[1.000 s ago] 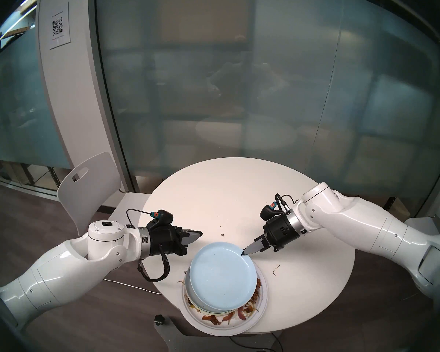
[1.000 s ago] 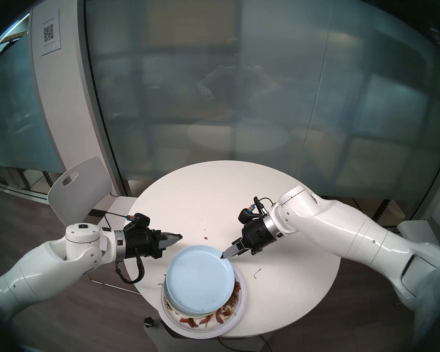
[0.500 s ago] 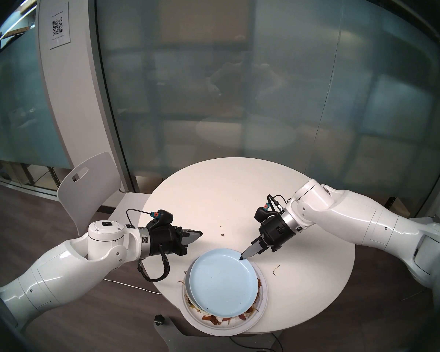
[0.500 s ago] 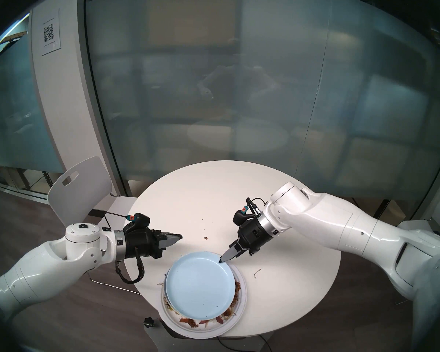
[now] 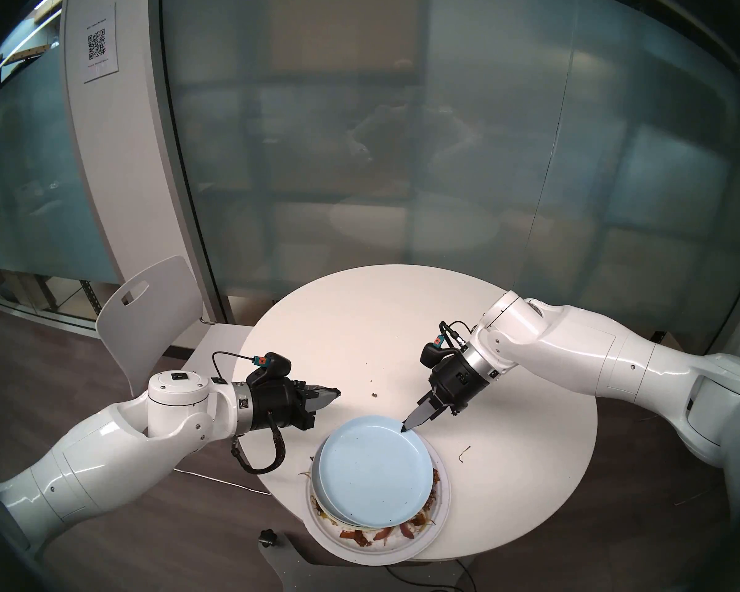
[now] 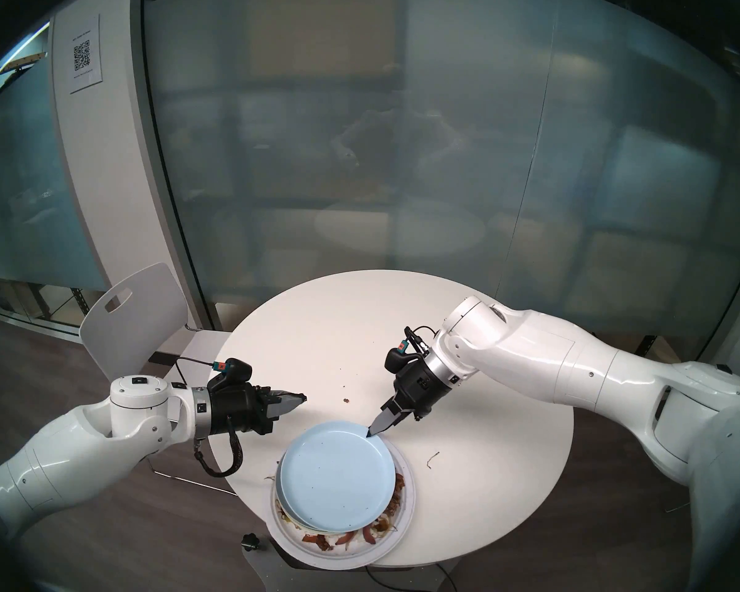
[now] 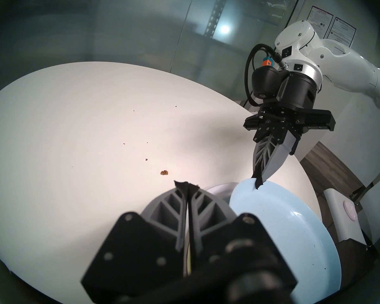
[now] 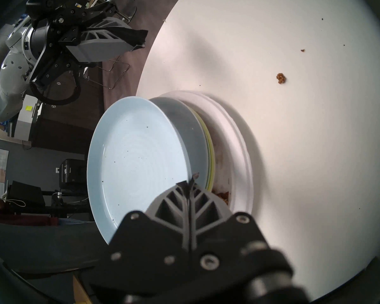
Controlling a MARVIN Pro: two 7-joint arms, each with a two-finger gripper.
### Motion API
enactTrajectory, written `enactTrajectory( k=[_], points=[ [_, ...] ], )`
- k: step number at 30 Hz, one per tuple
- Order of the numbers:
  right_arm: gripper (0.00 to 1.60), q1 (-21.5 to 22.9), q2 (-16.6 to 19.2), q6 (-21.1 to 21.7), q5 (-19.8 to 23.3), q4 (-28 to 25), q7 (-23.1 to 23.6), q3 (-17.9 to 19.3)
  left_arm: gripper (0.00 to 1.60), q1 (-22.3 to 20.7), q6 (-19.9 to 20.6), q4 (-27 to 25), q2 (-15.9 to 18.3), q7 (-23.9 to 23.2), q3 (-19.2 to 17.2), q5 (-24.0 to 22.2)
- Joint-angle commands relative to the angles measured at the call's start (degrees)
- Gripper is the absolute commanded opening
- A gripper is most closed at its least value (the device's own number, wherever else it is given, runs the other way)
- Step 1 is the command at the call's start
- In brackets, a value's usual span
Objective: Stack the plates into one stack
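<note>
Both fingers of the right gripper (image 5: 406,428) are closed on the far right rim of the light blue plate (image 5: 374,471) — a grasp, not a nudging contact. Compared with a second ago, that plate has barely moved over the grey plate (image 8: 184,130) beneath it, and it still overhangs to the right in the head view. This suggests the task is in its last phase: the other plates are already in the stack (image 6: 338,484), and what remains is to set this one down. From the wrist view, grey, mint and yellow edges show under the blue one, all resting on the food-strewn paper plate (image 5: 438,531), which lies at the near edge of the round table (image 5: 359,322) and juts slightly past it. The right arm has shifted slightly inward during this second, its forearm now reaching from the right side with the wrist pitched steeply down and to the left. The left gripper (image 5: 337,393) is closed but empty, held above the table well to the left of the stack, its arm unchanged in pose. Crumbs (image 5: 374,394) lie on the table between the two grippers.
</note>
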Motion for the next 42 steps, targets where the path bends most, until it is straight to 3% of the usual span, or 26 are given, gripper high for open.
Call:
enactTrajectory(
  k=[1, 14, 32, 42],
  points=[
    [0.0, 4.47, -2.8, -0.14, 2.32, -0.29, 3.6, 0.14, 0.32, -0.25, -0.43, -0.88, -0.03, 0.1, -0.52, -0.13],
    [0.0, 8.81, -3.19, -0.14, 5.11, -0.92, 3.68, -6.76, 0.32, -0.16, -0.52, -0.98, 0.03, 0.22, -0.56, -0.2],
    [0.0, 11.87, -5.02, -0.14, 10.68, 1.07, -2.42, -11.65, 0.32, -0.13, -0.6, -1.04, 0.09, 0.34, -0.53, -0.27],
    [0.0, 11.94, -6.04, -0.14, 12.2, 3.61, -5.74, -12.44, 0.32, -0.14, -0.63, -1.06, 0.12, 0.38, -0.51, -0.3]
  ],
)
